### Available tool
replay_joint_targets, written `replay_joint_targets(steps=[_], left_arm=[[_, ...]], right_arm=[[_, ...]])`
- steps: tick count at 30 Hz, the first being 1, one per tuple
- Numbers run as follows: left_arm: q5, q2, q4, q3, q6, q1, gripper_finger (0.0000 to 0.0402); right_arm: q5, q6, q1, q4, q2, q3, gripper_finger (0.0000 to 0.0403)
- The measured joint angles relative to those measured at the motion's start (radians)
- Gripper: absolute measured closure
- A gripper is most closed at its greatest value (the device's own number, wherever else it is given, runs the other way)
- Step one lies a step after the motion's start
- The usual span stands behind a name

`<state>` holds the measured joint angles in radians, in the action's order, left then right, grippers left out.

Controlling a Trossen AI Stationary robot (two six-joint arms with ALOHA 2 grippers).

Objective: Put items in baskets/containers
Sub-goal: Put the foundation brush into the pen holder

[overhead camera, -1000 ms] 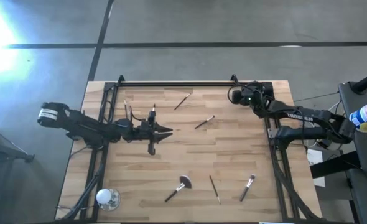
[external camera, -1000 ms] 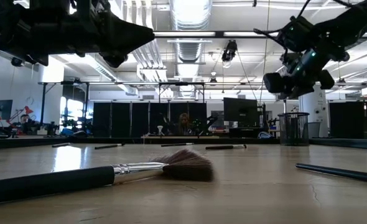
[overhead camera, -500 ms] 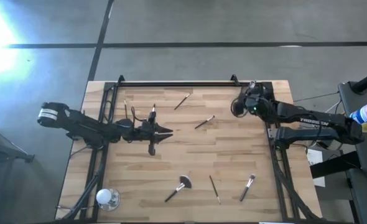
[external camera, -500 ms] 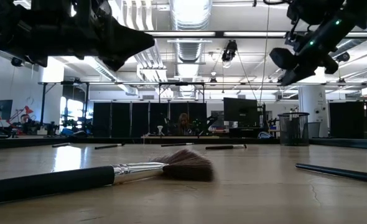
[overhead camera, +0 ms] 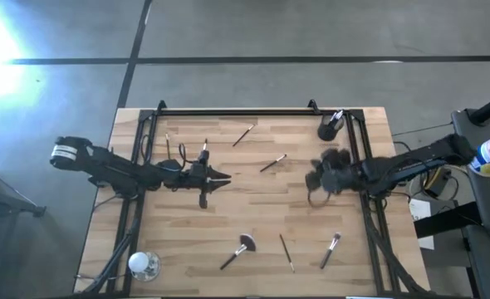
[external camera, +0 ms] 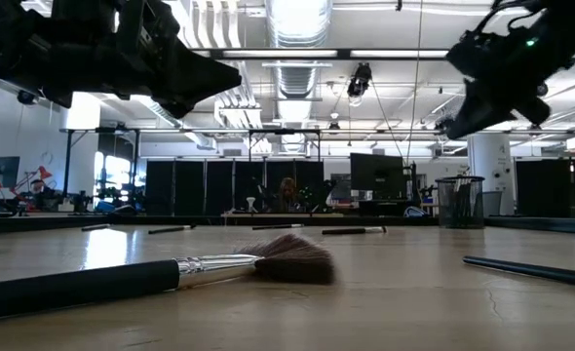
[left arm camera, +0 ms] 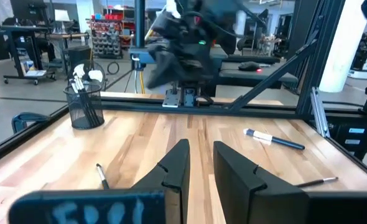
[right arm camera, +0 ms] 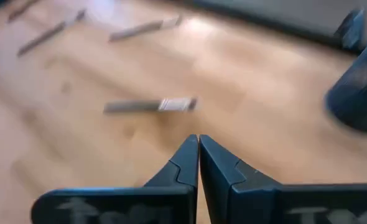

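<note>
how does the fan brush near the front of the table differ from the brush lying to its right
The fan brush ends in a wide, spread head, while the slim brush beside it shows no broad tip. The fan brush slants up toward the right; the slim brush leans the other way. Both lie flat on the wooden table, apart, untouched by either end effector.

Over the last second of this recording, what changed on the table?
The right gripper left the black mesh cup at the far right corner, swung toward the table's middle and shut with nothing in it. The left gripper sank slightly, and the loose brushes, including the fan brush, stayed put.
</note>
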<state>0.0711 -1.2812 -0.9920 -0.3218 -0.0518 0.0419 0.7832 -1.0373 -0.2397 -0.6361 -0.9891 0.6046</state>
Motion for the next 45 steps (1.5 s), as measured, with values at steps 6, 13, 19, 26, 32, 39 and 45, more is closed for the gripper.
replay_joint_targets(steps=[6, 13, 19, 26, 32, 39, 45], left_arm=[[0.0, 0.0, 0.002, 0.0, 0.002, -0.001, 0.0335], [0.0, 0.0, 0.019, 0.0, 0.005, -0.002, 0.0335], [0.001, 0.0, 0.051, 0.0, 0.024, -0.003, 0.0335], [0.001, 0.0, 0.07, 0.001, 0.025, -0.002, 0.0335], [0.0, 0.0, 0.094, 0.001, 0.02, -0.002, 0.0336], [0.0, 0.0, 0.12, 0.001, -0.014, -0.002, 0.0335], [-0.002, 0.0, 0.123, 0.001, -0.075, -0.001, 0.0335]], right_arm=[[-0.085, -0.395, -0.262, -0.192, -0.229, 0.139, 0.0392], [-0.326, -0.819, -0.46, -0.453, -0.492, 0.406, 0.0392], [-0.513, -1.052, -0.558, -0.549, -0.634, 0.565, 0.039], [-0.684, -1.17, -0.606, -0.548, -0.763, 0.651, 0.0335], [-0.8, -1.284, -0.626, -0.536, -0.81, 0.645, 0.0268], [-0.81, -1.312, -0.639, -0.514, -0.832, 0.579, 0.0239], [-0.795, -1.319, -0.64, -0.376, -0.853, 0.481, 0.0239]])
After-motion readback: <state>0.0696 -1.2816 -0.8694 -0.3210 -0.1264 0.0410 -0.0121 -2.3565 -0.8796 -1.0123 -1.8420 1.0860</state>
